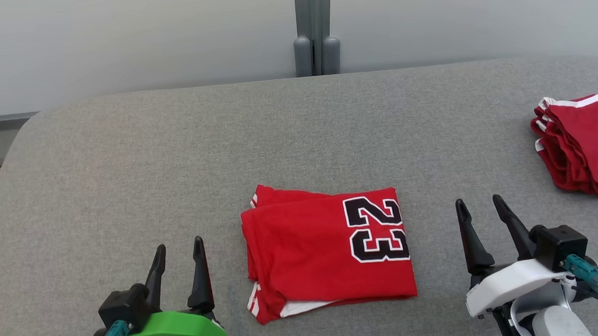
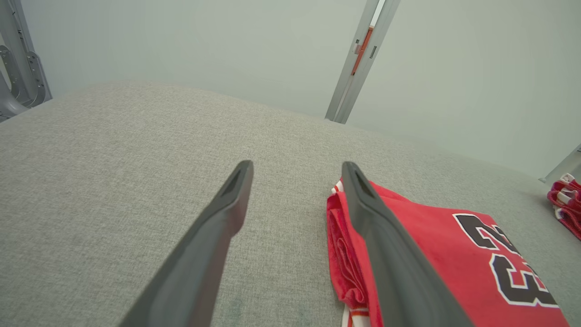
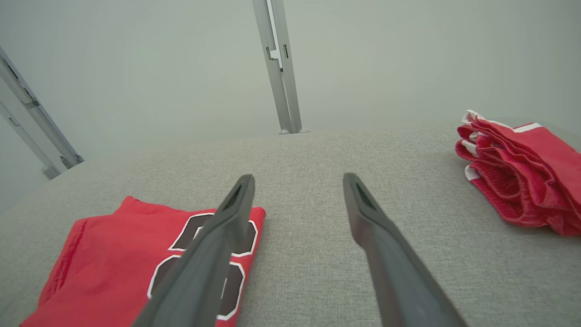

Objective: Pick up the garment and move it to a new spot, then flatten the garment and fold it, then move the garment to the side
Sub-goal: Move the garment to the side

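The left gripper (image 1: pixel 179 244) was found with its fingers apart and nothing between them, held over the grey table (image 1: pixel 124 162). The right gripper (image 1: pixel 479 200) was likewise spread and empty. The garment (image 1: pixel 324 253), a red jersey numbered 23, lay folded on the table between the two grippers, touching neither. Its layered edge with white trim lay just to the right of the left gripper's fingers, and its numbered end lay to the left of the right gripper, near it. A second pile of red cloth (image 1: pixel 582 143) with white trim sat ahead and to the right of the right gripper, well apart from the garment.
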Controlling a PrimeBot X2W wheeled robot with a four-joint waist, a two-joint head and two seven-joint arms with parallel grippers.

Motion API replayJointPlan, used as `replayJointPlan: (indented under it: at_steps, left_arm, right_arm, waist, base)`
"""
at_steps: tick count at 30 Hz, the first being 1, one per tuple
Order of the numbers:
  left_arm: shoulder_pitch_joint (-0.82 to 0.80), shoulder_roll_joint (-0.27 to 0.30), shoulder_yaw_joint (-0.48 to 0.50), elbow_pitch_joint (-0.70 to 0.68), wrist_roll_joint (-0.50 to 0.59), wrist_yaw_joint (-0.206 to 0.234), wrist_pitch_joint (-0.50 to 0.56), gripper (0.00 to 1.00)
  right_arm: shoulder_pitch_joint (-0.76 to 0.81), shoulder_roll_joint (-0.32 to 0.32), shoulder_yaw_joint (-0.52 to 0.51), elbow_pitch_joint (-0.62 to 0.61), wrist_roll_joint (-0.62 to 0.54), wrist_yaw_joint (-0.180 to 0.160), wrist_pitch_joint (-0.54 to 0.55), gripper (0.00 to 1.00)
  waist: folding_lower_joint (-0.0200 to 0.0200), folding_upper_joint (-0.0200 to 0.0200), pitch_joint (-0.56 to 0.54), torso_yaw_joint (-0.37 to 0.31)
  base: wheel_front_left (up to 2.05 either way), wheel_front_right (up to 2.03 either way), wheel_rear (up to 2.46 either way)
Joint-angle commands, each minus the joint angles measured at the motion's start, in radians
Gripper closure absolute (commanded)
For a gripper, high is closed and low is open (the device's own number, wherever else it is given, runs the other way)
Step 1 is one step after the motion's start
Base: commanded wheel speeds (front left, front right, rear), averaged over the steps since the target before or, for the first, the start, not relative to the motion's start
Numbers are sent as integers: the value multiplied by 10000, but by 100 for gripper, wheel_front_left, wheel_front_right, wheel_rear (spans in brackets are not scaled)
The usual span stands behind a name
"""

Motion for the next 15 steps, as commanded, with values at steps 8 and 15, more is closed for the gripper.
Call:
replayJointPlan:
  at_steps: [8, 15]
  left_arm:
    - [-326, 2, 25, -26, 272, -57, -30, 0]
    - [-823, 27, 97, -15, 428, -70, -30, 0]
  right_arm:
    - [-344, -8, 43, 203, 124, 3, 793, 0]
    - [-982, -116, 214, 599, 667, 3, 2353, 0]
  waist:
    - [0, -1, 340, 165]
    - [0, -1, 840, 686]
  base:
    - [0, 0, 0]
    - [0, 0, 0]
